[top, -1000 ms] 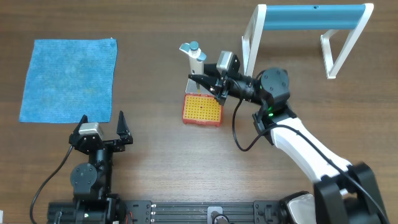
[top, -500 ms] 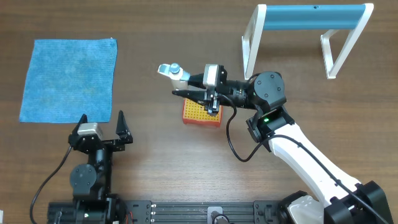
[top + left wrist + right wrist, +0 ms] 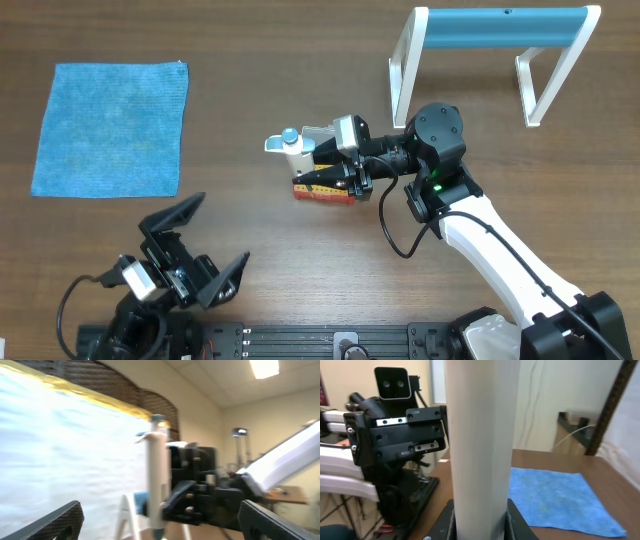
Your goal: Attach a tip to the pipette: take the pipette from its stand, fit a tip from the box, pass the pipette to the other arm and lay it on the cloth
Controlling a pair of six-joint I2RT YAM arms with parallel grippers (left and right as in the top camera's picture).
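Right gripper point(image 3: 322, 168) is clamping the pipette point(image 3: 296, 150) upright, seemingly just above the tip box point(image 3: 325, 192) and overlapping its far-left corner in the overhead view. Left gripper point(image 3: 205, 243), fingers spread wide, is sitting well off toward the box's near-left. The blue cloth point(image 3: 110, 130) is lying far left of the box.

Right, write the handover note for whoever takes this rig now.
Right end effector: shut on the pipette, lifted by the tip box.
Left end effector: open, empty, near its base, facing the pipette.
Blue cloth: far left, nothing on it.
Done: pipette is off the stand.
Tip fitted: cannot tell.
Left: pass the pipette to the left arm, lay it on the cloth.
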